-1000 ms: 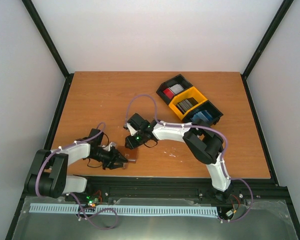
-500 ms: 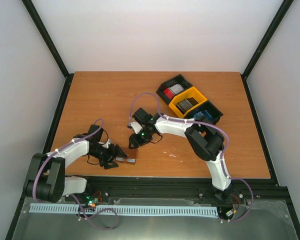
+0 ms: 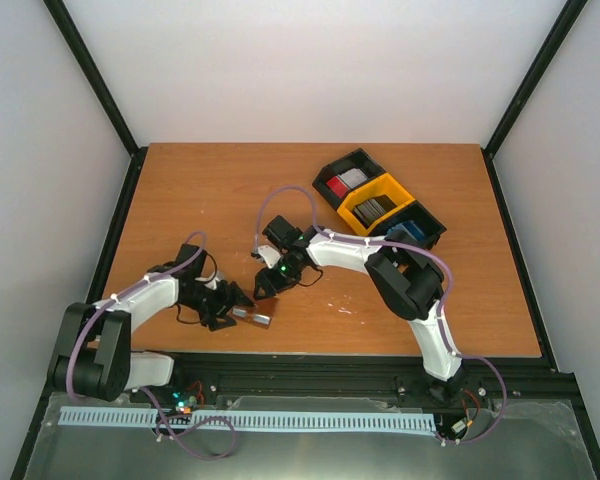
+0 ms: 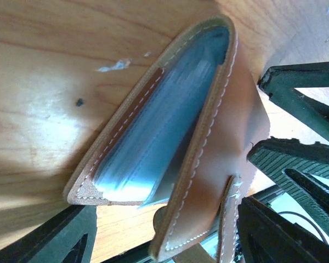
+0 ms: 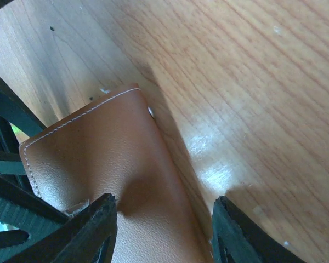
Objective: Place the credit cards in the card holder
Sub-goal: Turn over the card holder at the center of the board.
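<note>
Table [image 3: 180, 200]: tray [image 3: 350, 216] sits back right, well apart from the work. Both grippers meet near the front edge with the holder [image 3: 254, 319] lying on the wood between them. Left gripper [image 3: 237, 309] is spread wide and straddles the holder's tab end; I see no clamp. Right gripper [image 3: 261, 290] is part open over the other end and grips nothing. The holder's long axis runs at a slant to the left fingers, mouth ajar. Cards [image 3: 372, 208] are in the tray. Your right arm is nearer, so I'd fetch with that.
</note>
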Action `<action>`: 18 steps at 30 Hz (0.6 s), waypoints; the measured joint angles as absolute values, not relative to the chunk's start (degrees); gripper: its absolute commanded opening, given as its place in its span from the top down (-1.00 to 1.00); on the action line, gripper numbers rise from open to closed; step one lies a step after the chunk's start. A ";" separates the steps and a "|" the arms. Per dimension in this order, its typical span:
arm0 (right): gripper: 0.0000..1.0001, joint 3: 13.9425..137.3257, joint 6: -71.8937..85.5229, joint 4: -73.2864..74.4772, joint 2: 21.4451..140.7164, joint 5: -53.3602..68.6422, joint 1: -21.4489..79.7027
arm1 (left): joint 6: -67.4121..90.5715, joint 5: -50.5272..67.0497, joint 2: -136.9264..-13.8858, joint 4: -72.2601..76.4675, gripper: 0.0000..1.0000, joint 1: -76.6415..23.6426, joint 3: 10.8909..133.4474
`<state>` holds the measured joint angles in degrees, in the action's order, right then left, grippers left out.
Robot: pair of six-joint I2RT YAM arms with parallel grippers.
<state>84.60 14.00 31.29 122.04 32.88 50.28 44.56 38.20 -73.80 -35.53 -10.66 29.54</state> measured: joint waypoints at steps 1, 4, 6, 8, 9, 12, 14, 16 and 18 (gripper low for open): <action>0.04 84.60 13.93 31.29 122.06 32.99 50.28 | 44.66 38.48 -74.11 -35.22 -0.21 -10.66 29.54; 0.05 84.62 13.89 31.29 122.21 33.34 50.35 | 45.30 38.33 -74.52 -34.22 0.05 -10.66 29.52; 0.05 84.60 13.87 31.24 122.32 33.71 50.39 | 45.32 37.36 -75.07 -33.63 0.16 -10.66 29.50; 0.05 84.60 13.72 31.24 122.39 34.17 50.46 | 45.54 37.15 -75.94 -33.26 0.22 -10.66 29.54; 0.06 84.60 13.52 31.24 122.41 34.44 50.46 | 45.54 37.08 -76.44 -33.10 0.26 -10.66 29.58; 0.06 84.20 12.93 31.18 122.43 35.83 50.39 | 45.67 36.80 -77.41 -33.19 0.46 -10.66 30.00; 0.08 83.50 12.86 30.76 122.43 38.06 50.15 | 45.67 36.25 -78.13 -33.47 0.58 -10.66 30.48; 0.11 82.50 12.91 30.04 122.43 40.91 49.52 | 45.39 35.81 -78.87 -33.39 0.62 -10.66 30.96; 0.16 81.76 12.88 29.95 122.48 43.59 48.90 | 45.36 35.55 -79.22 -33.41 0.64 -10.66 31.46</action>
<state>81.76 12.88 29.95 122.48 43.59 48.90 45.36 35.55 -79.22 -33.41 -10.66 31.46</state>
